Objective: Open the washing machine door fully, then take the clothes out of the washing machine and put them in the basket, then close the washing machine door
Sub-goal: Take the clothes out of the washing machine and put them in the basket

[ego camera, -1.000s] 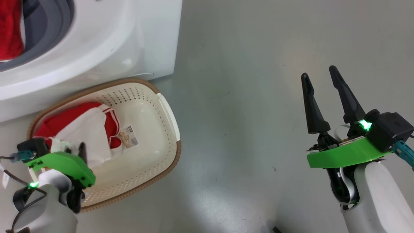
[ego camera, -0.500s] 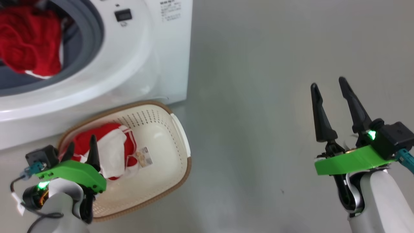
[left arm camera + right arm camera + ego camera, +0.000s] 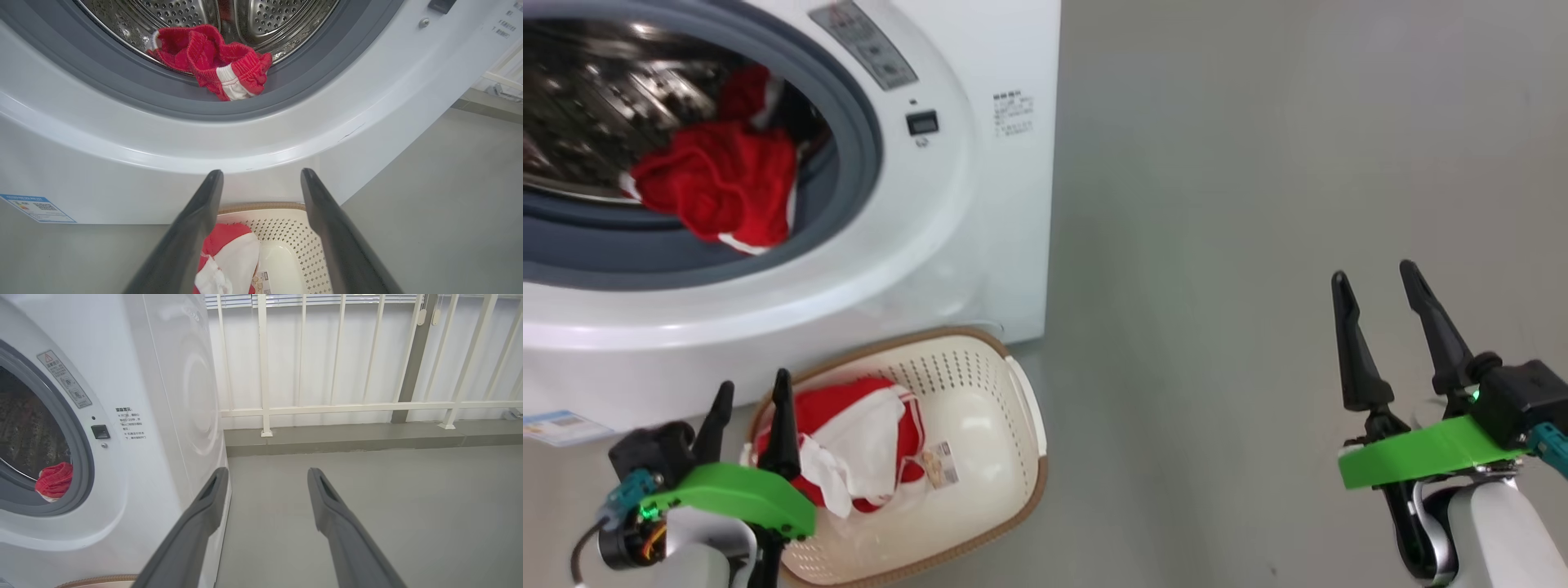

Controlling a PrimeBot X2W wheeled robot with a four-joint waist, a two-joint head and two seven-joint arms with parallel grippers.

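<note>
Hanging with its two dark fingers spread apart and nothing between them, the left gripper [image 3: 754, 378] sits over the near end of the basket [image 3: 1023, 457]. Just below and beyond its fingertips, inside the basket, lies a red and white garment [image 3: 866, 433], bunched toward the end under the fingers, with a barcode sticker [image 3: 941, 462] showing on the bare tub bottom beside it. Straight ahead of the fingertips rises the white front of the washing machine [image 3: 947, 245], the basket standing just beside its foot. Higher up beyond the fingers, in the left wrist view, a second red garment [image 3: 220, 61] with a white panel lies at the lip of the perforated steel drum [image 3: 265, 16], draping over onto the grey gasket [image 3: 122, 87]. The right gripper [image 3: 1374, 272] is likewise released, fingers parted and empty, over bare grey floor [image 3: 1217, 245], well apart from the basket; the machine's corner stands off to the left of its fingers, and a pale railing [image 3: 327, 406] runs far ahead of them
</note>
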